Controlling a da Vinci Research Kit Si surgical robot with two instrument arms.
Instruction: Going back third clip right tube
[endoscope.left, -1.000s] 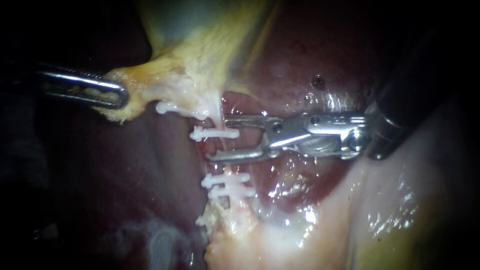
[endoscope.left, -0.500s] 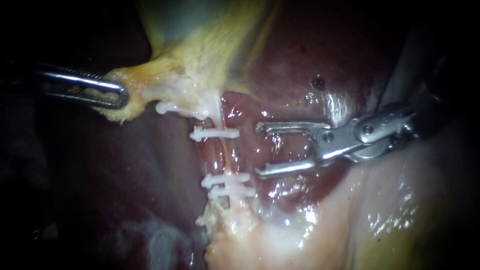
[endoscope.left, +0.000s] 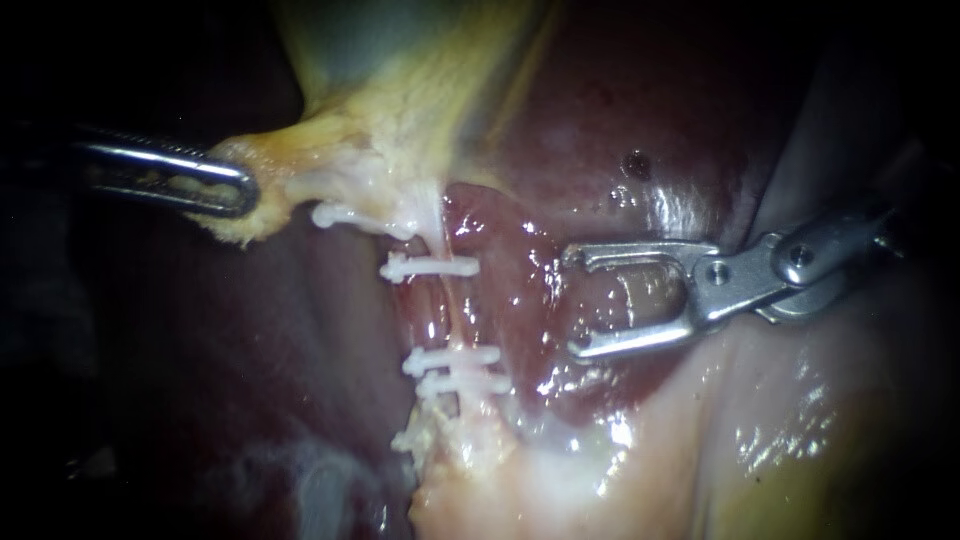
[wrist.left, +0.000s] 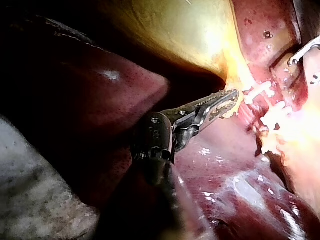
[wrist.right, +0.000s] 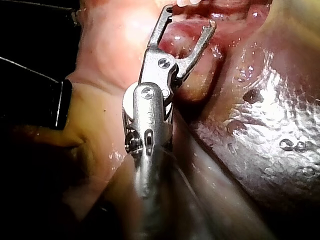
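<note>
On the liver, a thin tube crossed by white clips, one upper and two lower, right instrument just beside it with jaws wide open and empty, left instrument jaws clamped on the gallbladder edge.

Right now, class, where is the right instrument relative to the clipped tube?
Endoscope view: the right instrument, jaws open and empty, lies right of the clipped tube, over the liver.

This looks like a surgical lab bench: a wet, dark-red liver and pale yellow gallbladder lie lit against darkness, small white plastic clips cross a thin pale tube, and the slender steel left instrument and right instrument reach in.
</note>
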